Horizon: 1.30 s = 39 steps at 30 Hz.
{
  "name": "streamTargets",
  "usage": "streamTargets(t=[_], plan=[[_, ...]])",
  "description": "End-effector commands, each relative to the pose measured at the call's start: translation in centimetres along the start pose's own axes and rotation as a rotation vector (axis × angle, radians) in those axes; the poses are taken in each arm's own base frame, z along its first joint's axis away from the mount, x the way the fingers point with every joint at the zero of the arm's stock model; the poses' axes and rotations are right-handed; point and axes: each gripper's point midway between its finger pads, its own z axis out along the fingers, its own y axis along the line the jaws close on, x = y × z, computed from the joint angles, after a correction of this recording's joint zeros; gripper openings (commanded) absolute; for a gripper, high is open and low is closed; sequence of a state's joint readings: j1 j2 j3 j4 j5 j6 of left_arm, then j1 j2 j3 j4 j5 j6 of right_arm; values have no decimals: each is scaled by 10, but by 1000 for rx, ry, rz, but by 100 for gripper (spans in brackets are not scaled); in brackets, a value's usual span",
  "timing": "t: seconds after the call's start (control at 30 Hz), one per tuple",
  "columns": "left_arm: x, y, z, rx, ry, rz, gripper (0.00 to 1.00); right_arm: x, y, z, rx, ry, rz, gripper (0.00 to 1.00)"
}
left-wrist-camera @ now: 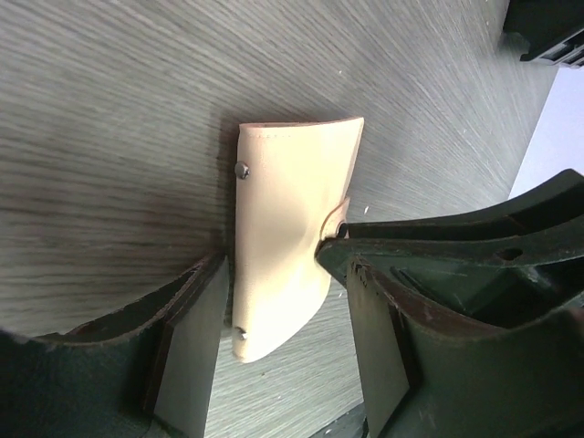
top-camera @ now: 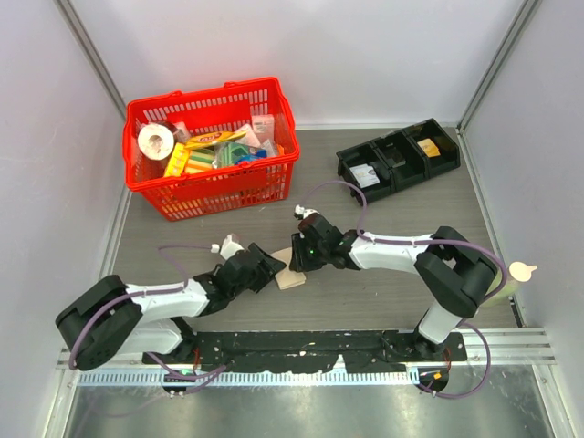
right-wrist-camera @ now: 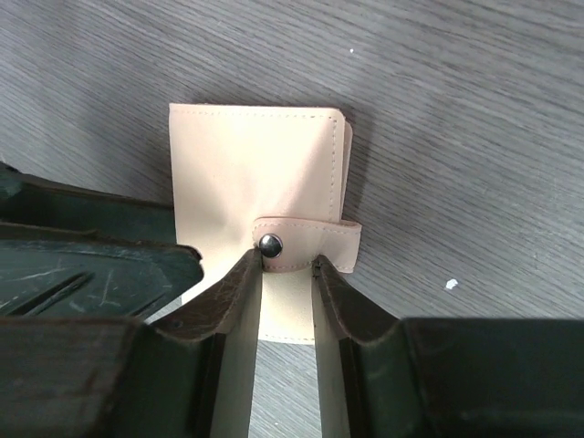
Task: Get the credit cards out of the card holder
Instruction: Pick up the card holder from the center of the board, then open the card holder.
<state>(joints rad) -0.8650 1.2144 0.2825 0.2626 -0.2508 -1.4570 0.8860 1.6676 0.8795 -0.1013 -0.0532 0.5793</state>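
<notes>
The tan card holder lies folded shut on the grey table between my two grippers. My left gripper is open and straddles the holder's narrow width. One fingertip sits close to the riveted edge, and a small gap shows at the other. My right gripper comes in from the opposite side. In the right wrist view the right gripper stands narrowly open, its tips pressed against the lower edge of the closure tab, one tip right by the metal snap. The credit cards are hidden inside the holder.
A red basket full of groceries stands at the back left. A black three-part tray sits at the back right with a yellow item in one bin. A white object is at the right wall.
</notes>
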Motion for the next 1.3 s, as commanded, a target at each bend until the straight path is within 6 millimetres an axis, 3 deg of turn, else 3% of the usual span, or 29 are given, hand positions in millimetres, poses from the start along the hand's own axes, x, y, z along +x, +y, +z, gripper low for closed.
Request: streamTargets(t=[0.0,0.1,0.33,0.53,0.7,0.93,1.13,1.27], plan=[[6,35,9,-128,12,68,58,20,-16,1,7,46,58,20],[8,33,15,-132,18,76,52,20,-16,-1,-4,39,60,20],[7,27,14,-127,18,122,1,8,-8,-11,-23,9,36,23],[-7,8,-3,-120,-44,225,0,-20,3,-28,-25,-60,5,39],[-15,-6,-12,-114,-79,302,0,-35,22,-30,-87,-79,6,44],[-13,-11,-12,-124,-77,375,0,-32,37,-18,-170,-54,22,45],[-11,-13,-14,-126,-80,405,0,-23,36,-5,-180,-12,21,45],[-10,-21,-16,-111,-76,430,0,-15,25,2,-140,1,10,42]])
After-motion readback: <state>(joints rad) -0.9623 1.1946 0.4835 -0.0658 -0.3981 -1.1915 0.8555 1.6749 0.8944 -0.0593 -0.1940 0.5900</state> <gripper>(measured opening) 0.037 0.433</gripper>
